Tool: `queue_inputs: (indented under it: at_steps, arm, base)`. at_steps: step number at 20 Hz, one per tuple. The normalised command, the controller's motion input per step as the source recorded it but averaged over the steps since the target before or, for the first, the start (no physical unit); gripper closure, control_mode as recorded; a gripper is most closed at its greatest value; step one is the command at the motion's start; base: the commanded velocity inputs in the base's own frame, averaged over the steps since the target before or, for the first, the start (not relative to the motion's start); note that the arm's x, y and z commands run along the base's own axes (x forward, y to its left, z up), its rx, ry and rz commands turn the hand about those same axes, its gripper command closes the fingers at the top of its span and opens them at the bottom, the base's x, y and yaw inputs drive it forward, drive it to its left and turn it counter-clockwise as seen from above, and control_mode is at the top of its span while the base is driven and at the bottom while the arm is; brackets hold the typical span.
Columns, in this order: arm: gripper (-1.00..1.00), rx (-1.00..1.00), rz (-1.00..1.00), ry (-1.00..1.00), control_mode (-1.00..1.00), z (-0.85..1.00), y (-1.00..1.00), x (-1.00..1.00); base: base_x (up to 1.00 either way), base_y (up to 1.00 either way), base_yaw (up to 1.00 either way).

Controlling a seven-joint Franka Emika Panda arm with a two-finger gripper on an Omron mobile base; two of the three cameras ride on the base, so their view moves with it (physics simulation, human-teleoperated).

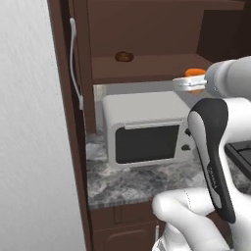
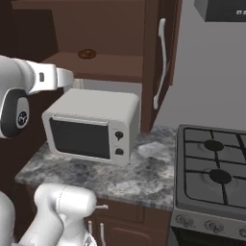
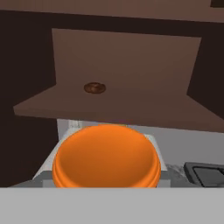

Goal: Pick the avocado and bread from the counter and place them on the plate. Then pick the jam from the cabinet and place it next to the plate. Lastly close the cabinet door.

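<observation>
Cabinet [image 1: 147,29] open, brown lump [image 1: 124,57] on shelf; gripper [image 1: 192,82] before shelf edge, jaws clenched on jam [image 3: 106,156]; microwave [image 1: 144,128] below

Orange jam [image 3: 106,156] close up front, dark brown lump [image 3: 94,88] on cabinet [image 3: 127,57] shelf behind
</observation>
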Motion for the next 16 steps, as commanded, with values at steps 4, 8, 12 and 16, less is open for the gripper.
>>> queue_inputs:
  at_steps: [4,8,12,16]
  arm:
    - [1.0,0.0,0.0,0.0,1.0,0.0,0.0,0.0]
    - [1.0,0.0,0.0,0.0,1.0,0.0,0.0,0.0]
    - [1.0,0.0,0.0,0.0,1.0,0.0,0.0,0.0]
    - [1.0,0.0,0.0,0.0,1.0,0.0,0.0,0.0]
  base:
    - [-1.0,-0.15,0.0]
    - [-0.92,-0.24,0.0]
    - [-0.15,-0.93,0.0]
    - [-0.06,-1.0,0.04]
